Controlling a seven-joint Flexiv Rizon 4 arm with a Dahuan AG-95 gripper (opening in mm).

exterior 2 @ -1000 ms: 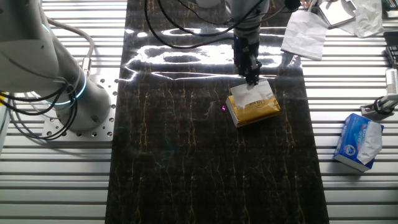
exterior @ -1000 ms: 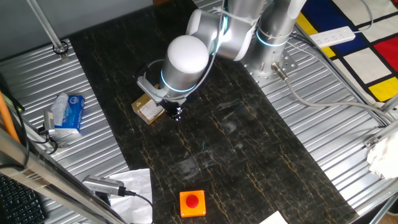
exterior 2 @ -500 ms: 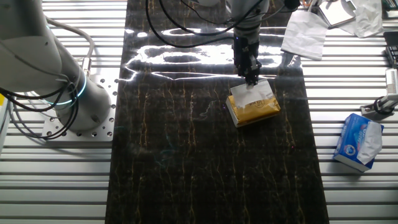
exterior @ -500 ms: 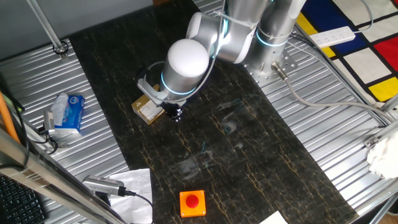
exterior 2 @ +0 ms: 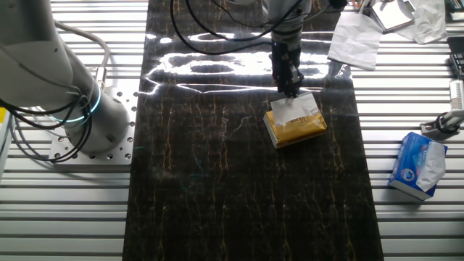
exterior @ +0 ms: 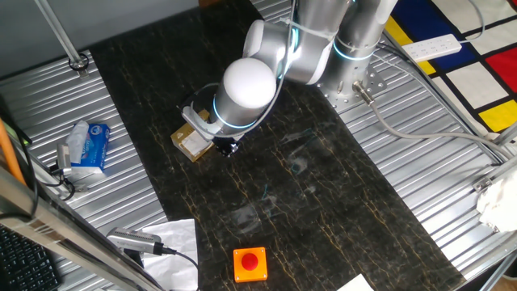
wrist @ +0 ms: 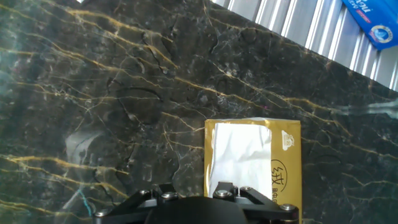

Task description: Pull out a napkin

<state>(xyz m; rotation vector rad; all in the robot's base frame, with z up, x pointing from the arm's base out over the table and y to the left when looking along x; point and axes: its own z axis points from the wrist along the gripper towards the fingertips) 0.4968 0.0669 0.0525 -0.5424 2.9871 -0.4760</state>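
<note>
A gold-brown tissue box (exterior 2: pixel 297 127) lies on the dark marble mat (exterior 2: pixel 217 181). The white napkin (exterior 2: pixel 293 109) sticks out of the box's top and lies folded over it. It also shows in the hand view (wrist: pixel 239 158) on the box (wrist: pixel 287 163). My gripper (exterior 2: pixel 291 90) hangs right at the napkin's far edge, fingers pointing down and looking narrow. In one fixed view the gripper (exterior: pixel 229 149) is beside the box (exterior: pixel 192 142), partly hidden by the wrist. The hand view shows only the gripper's base, not its fingertips.
A blue-and-white tissue packet (exterior 2: pixel 415 165) lies on the ribbed metal to the right of the mat, also seen from the other side (exterior: pixel 87 147). A wrinkled white cloth (exterior 2: pixel 355 38) lies at the far right corner. A red button (exterior: pixel 250 263) sits near the mat's end. The arm's base (exterior 2: pixel 87 109) stands at the left.
The gripper has shifted slightly downwards. The box and the napkin have not moved.
</note>
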